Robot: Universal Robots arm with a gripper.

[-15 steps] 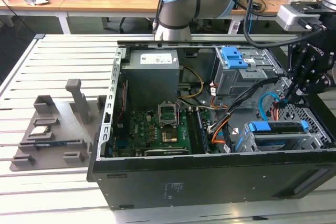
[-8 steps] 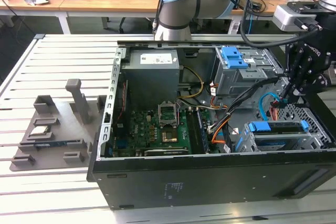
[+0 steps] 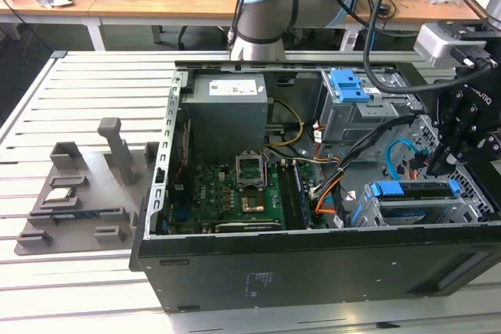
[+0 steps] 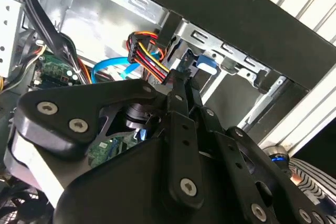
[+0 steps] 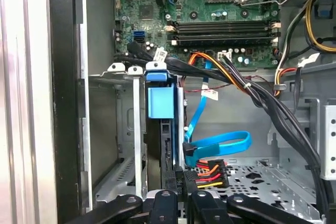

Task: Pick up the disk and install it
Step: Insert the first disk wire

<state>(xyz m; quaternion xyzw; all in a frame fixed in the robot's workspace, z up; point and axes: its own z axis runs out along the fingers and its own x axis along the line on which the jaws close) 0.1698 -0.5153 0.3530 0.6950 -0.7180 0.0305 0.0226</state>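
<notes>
The disk (image 3: 419, 202) sits in the drive cage (image 3: 470, 207) at the front right corner of the open computer case, its blue bracket (image 3: 389, 189) showing along the edges. In the first wrist view the disk (image 5: 169, 145) stands edge-on in the cage, blue tab (image 5: 160, 102) at its far end. My gripper (image 3: 441, 163) hangs just above the disk's right end. Its fingers (image 5: 174, 178) are shut close together with the power connector between them, tips at the disk's near end. In the second wrist view the gripper (image 4: 181, 80) points at the blue bracket (image 4: 206, 64).
A blue data cable (image 5: 218, 147) and bundled black and coloured wires (image 5: 247, 85) cross the space beside the cage. The motherboard (image 3: 235, 193), a grey power-supply box (image 3: 229, 111) and an upper bay with a blue latch (image 3: 348, 85) fill the case. A grey parts fixture (image 3: 86, 185) lies at the exterior view's left.
</notes>
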